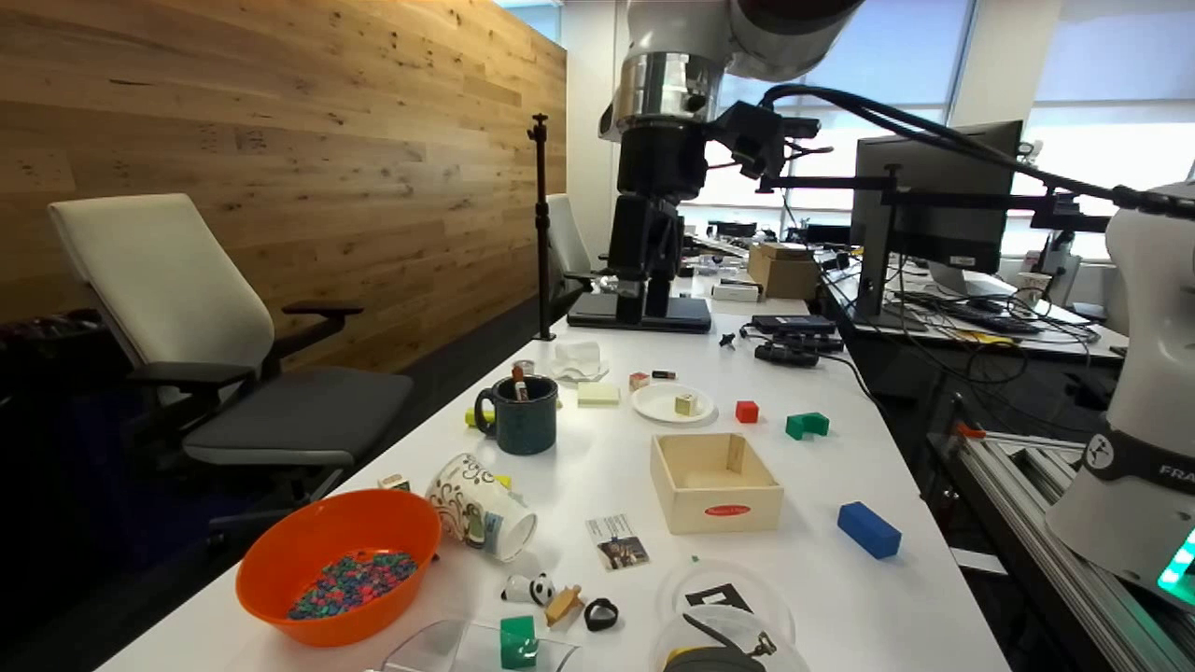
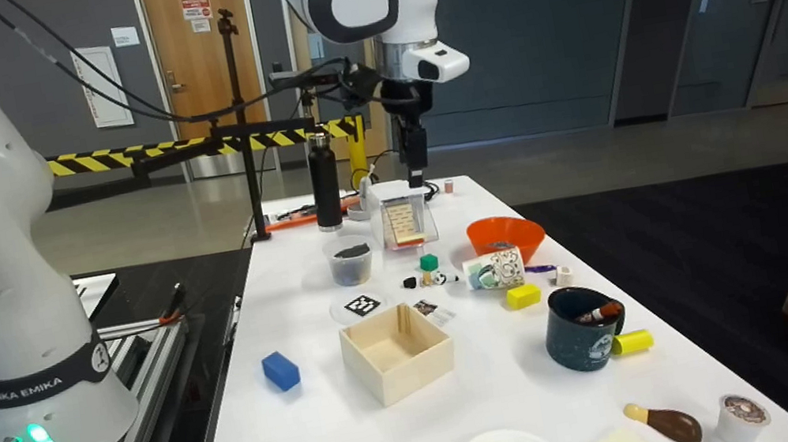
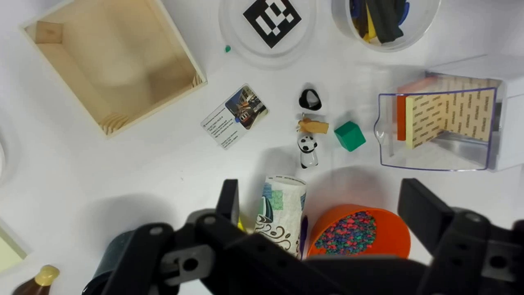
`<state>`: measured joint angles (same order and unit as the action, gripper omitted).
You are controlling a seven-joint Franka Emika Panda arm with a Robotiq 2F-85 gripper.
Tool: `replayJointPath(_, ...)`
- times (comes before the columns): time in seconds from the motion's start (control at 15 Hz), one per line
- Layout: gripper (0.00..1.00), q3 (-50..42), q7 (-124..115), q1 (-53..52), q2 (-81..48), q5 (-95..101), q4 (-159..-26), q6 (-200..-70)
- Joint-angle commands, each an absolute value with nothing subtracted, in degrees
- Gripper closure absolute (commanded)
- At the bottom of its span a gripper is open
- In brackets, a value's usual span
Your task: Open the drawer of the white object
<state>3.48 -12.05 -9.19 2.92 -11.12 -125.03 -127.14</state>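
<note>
The white object (image 3: 513,106) stands at the right edge of the wrist view and at the table's far end in an exterior view (image 2: 389,190). Its clear drawer (image 3: 462,157), with a purple rim, juts out from the white body. Yellow and orange-red pads show inside it. How far it is pulled out I cannot tell. Part of the drawer also shows at the bottom of an exterior view (image 1: 453,649); the white body is out of that view. My gripper (image 3: 323,200) is open and empty, high above the table. It also shows in both exterior views (image 1: 644,299) (image 2: 416,176).
An orange bowl (image 3: 393,229) and a tipped paper cup (image 3: 282,205) lie below the gripper. A green block (image 3: 350,136) and a panda figure (image 3: 308,157) sit before the drawer. A clear tub (image 3: 423,32) and a black bottle (image 2: 324,181) stand near the white object.
</note>
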Motion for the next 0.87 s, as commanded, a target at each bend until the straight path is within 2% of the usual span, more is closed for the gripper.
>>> replayJointPath(0.0, 0.00, 5.33, -8.93, -8.78, 7.73, -12.41, -130.38, -128.68)
replayJointPath(0.8, 0.00, 6.20, -10.51, -8.42, 6.16, -11.20, -128.87, -127.44)
